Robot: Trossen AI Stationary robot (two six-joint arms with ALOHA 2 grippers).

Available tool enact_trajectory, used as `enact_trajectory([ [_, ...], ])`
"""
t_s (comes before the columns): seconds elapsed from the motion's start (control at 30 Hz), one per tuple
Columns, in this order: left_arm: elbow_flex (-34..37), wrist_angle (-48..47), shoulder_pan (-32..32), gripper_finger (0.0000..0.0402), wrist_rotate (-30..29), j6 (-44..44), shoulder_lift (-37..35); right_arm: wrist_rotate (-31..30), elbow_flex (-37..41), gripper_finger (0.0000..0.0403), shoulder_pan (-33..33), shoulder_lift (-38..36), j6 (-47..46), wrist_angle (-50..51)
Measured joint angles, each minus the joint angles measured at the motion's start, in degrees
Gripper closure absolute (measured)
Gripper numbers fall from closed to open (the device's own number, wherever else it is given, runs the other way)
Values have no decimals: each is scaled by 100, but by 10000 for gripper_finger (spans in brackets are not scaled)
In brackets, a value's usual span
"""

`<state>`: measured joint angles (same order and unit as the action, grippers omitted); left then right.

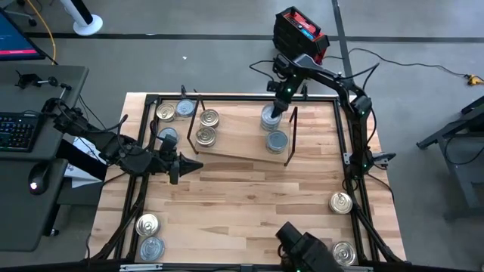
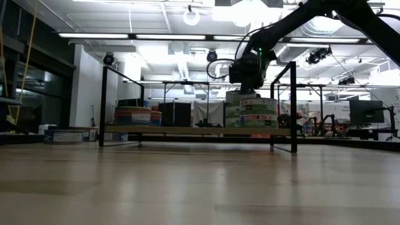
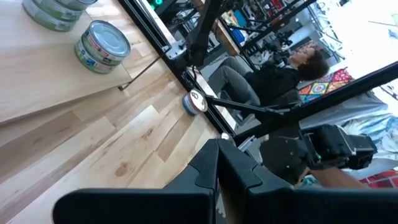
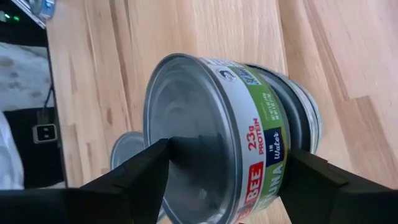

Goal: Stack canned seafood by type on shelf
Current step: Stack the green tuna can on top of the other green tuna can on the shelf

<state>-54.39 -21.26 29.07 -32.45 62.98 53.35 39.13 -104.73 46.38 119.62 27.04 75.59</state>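
Gripped between the dark fingers (image 4: 143, 171) of the right gripper (image 1: 275, 106) is a silver-lidded tin (image 4: 230, 140), its green, white and blue label reading "23g PROTEIN", "in Water" and part of "BEE" and "TUNA". It is held atop a stack of like tins (image 2: 251, 112) at the shelf's (image 1: 238, 136) right end. A stack of two silver tins stands just beside it; gold-lidded tins (image 1: 207, 127) are seen at the shelf's left end. More tins (image 1: 341, 202) are scattered on the tabletop (image 1: 249, 204). The left gripper (image 1: 189, 164) is parked before the shelf, fingers closed, holding nothing.
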Motion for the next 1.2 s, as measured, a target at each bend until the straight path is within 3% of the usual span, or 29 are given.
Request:
enact_trajectory([
  [0.53,0,-17,1,402,107,-4,1,-806,-537,147,-204,4,-122,188],
  [0.83,0,-22,-1,401,107,-7,-1,-552,-539,147,-426,4,-138,147],
  [0.97,0,-22,1,401,179,-9,1,-910,-539,147,-493,0,-282,158],
  [1.2,0,-92,1,402,345,-20,0,-953,-539,147,-493,-3,-762,155],
])
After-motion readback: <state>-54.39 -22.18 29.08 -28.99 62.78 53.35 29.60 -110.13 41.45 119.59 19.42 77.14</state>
